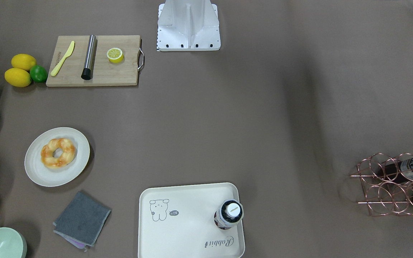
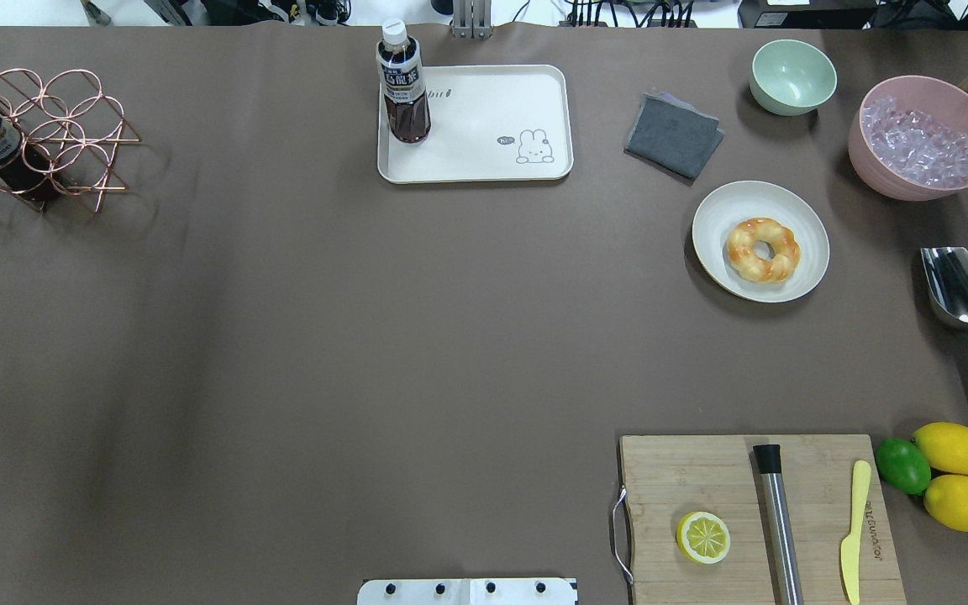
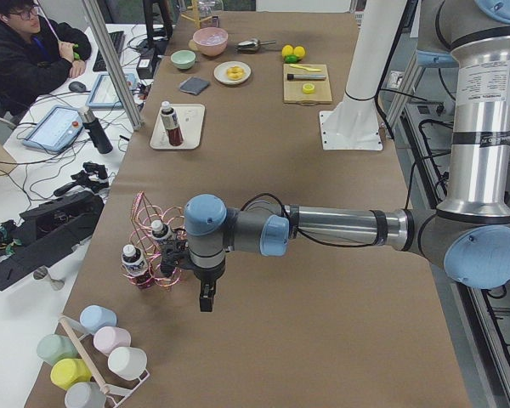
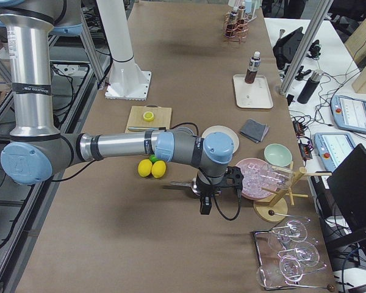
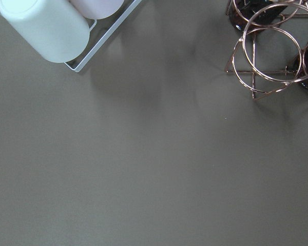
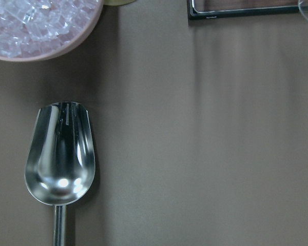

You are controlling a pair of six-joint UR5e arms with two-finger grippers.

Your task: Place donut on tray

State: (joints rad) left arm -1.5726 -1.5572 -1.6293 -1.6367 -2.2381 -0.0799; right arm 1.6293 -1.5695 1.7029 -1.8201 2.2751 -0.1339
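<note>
Overhead exterior, right side: I'd pinch the donut point(image 2: 761, 249) gently across one side; whether the right gripper point(image 4: 205, 207) is open, I cannot tell.

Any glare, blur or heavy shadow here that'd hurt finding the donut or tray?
Overhead exterior: even light, donut and tray sharp, soft shadow bands on the table's left half. Exterior front-facing: tray cropped by the bottom edge, broad soft shadow right of centre. Right wrist-mounted: bright specular spots in the metal scoop. Left wrist-mounted: pale cup slightly soft, neither task thing in view.
</note>
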